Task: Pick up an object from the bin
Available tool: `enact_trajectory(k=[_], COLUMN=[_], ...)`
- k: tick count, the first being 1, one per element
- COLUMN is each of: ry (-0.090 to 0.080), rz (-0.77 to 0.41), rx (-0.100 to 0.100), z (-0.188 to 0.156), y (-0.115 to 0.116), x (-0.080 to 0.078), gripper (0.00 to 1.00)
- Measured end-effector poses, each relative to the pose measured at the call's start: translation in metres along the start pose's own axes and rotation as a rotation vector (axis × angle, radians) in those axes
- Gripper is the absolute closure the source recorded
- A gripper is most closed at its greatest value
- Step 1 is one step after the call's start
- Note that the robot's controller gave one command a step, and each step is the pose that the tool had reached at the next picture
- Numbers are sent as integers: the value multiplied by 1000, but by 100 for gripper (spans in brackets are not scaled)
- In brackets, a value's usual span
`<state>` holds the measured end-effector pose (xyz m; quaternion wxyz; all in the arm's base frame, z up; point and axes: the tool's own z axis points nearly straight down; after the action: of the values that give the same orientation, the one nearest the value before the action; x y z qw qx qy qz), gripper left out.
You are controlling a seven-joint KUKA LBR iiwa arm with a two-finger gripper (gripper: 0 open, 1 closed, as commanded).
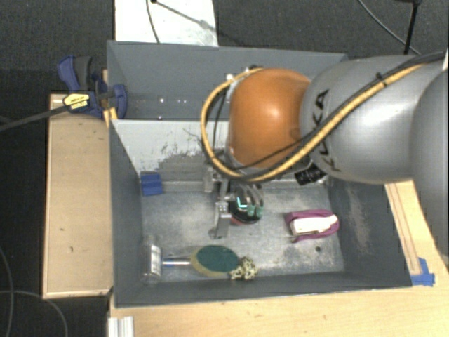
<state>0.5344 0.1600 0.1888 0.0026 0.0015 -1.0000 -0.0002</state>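
The gripper (234,213) hangs low mid-bin (175,220) by a small dark round thing (248,215); whether it grips I cannot tell

Single cam above grey metal bin (280,83), looking down w/ slight tilt, fairly near; KUKA arm (379,125) at right.

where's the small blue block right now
In the camera view the blue block sits in the bin's back left corner, against the back wall, behind the silver metal piece.
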Motion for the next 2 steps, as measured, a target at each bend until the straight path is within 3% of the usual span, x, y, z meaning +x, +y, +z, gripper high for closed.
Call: enact_trajectory(k=[1, 2], ry=[-13, -10], rz=[-239, -341], rx=[-2, 1], z=[117, 87], y=[-10, 78], x=[51, 50], gripper=[0, 0])
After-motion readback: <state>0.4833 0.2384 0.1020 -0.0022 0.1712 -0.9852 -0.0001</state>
